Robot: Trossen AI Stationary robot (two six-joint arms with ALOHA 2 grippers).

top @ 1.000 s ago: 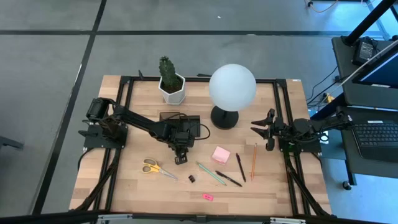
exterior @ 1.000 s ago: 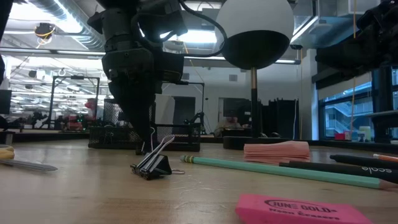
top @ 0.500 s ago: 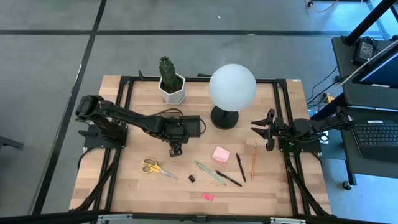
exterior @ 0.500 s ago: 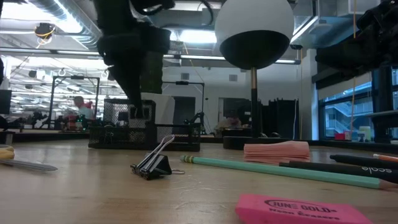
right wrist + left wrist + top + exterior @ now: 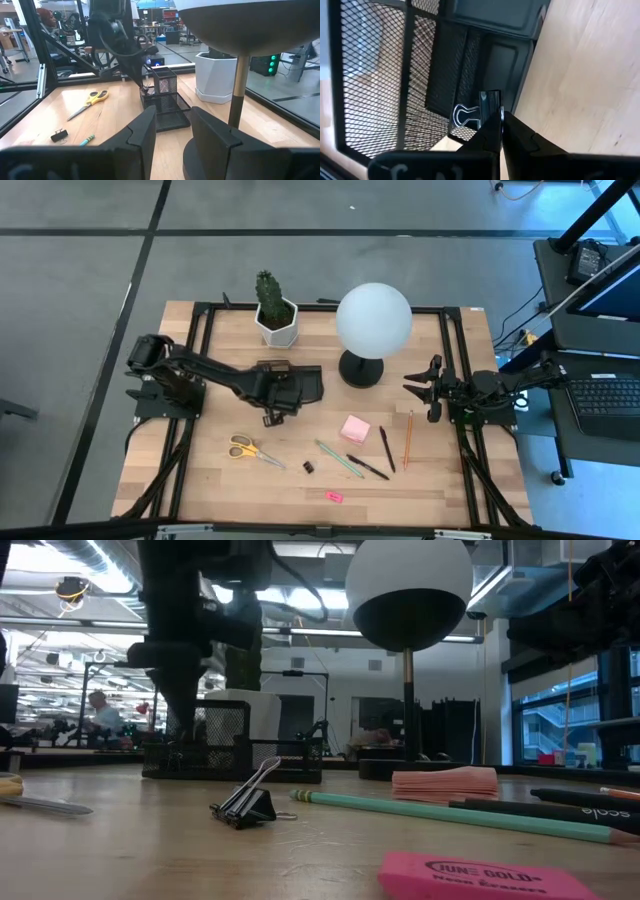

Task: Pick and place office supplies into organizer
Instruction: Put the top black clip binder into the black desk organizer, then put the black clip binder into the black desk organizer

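Note:
My left gripper (image 5: 269, 417) hangs by the near side of the black mesh organizer (image 5: 300, 381), shut on a small black binder clip (image 5: 489, 104). In the low view the gripper (image 5: 180, 725) stands in front of the organizer (image 5: 232, 755). On the table lie the yellow-handled scissors (image 5: 250, 449), a second binder clip (image 5: 248, 805), a pink sticky-note pad (image 5: 354, 428), a green pencil (image 5: 338, 458), two black pens (image 5: 386, 448), an orange pencil (image 5: 408, 438) and a pink eraser (image 5: 480, 875). My right gripper (image 5: 172, 135) waits open at the table's right edge. My left gripper pinches the binder clip's black body (image 5: 491, 100) between the ends of its two fingers, coming steeply from above. The clip's silver wire handles (image 5: 462, 116) stick out to one side. The clip is lifted clear, beside the organizer's mesh.
A white globe lamp (image 5: 373, 321) stands right of the organizer, and a cactus in a white pot (image 5: 274, 310) stands behind it. The loose supplies lie across the near half of the table.
My left gripper has risen and gone toward the table's far left, from above the bare wood to the organizer's near side. It has tipped to point more steeply down and stayed shut.

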